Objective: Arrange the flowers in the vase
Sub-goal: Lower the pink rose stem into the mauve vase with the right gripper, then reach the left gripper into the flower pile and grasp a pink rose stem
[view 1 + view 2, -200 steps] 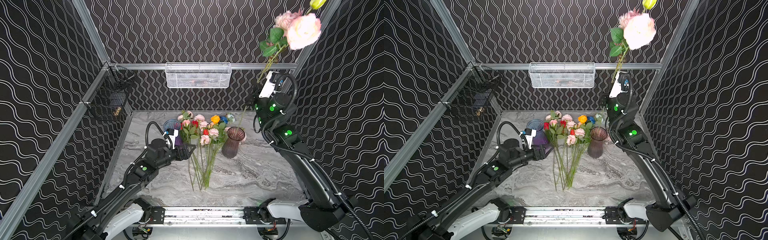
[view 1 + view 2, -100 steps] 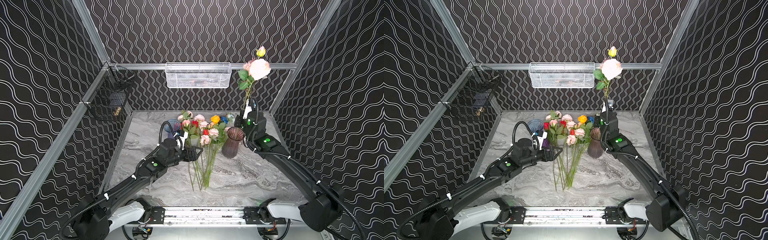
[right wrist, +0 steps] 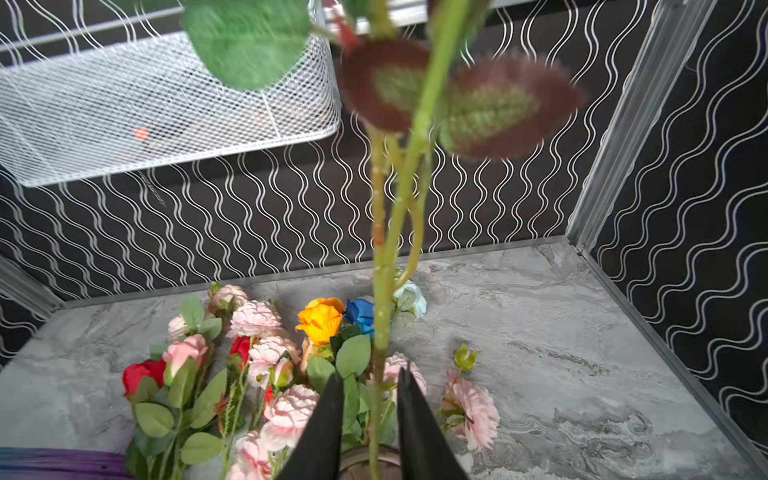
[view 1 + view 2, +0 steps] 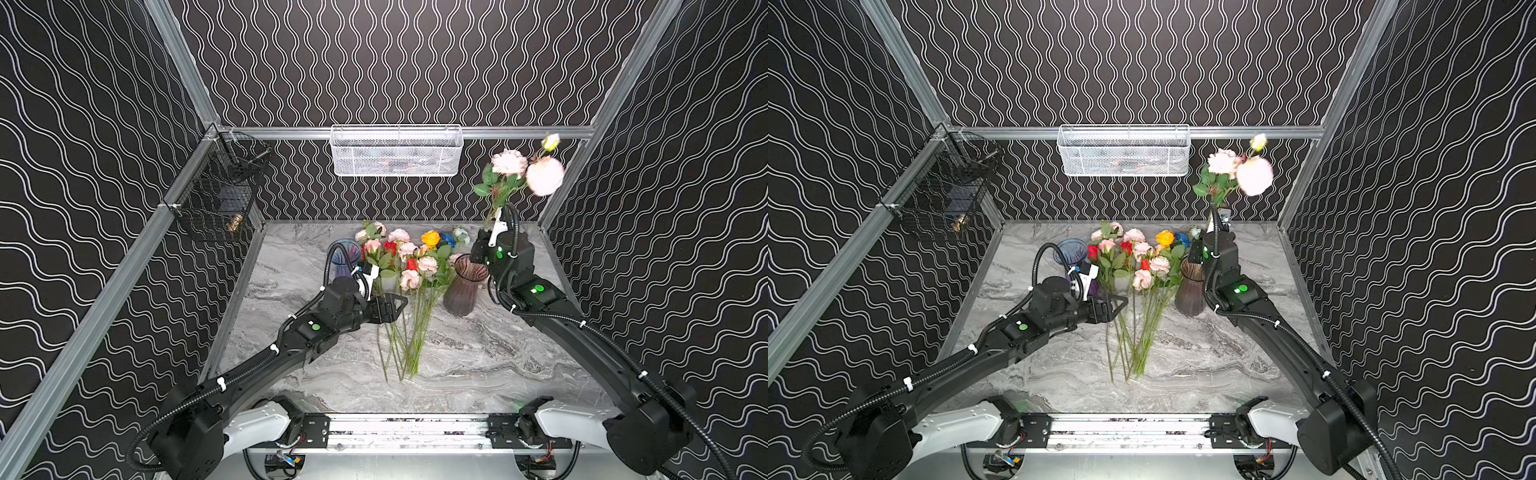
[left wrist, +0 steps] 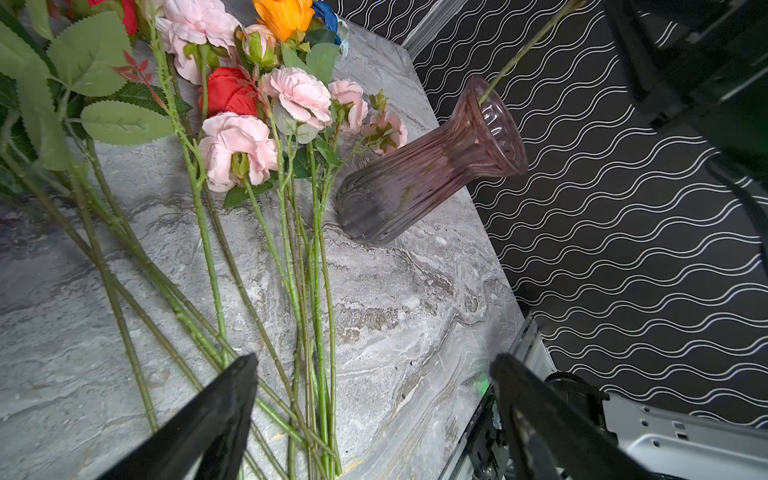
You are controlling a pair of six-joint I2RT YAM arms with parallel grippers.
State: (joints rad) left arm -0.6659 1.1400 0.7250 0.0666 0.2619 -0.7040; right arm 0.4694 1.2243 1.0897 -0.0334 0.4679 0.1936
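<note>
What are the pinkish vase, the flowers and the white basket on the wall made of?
The pinkish vase looks like tinted glass: it is ribbed, shiny and partly see-through. The flowers seem fake, with matte, cloth-like petals and smooth, plastic-looking stems with little moulded knobs. The white basket looks like painted metal mesh, though it might be coated plastic.

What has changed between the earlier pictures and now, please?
The right tool brought the pink flower spray down from high up, set its stem into the pink vase and parted its jaws around it. The left tool, open throughout, advanced toward the stems of the flowers on the table. Those flowers, the pink vase and the blue vase stayed put.
</note>
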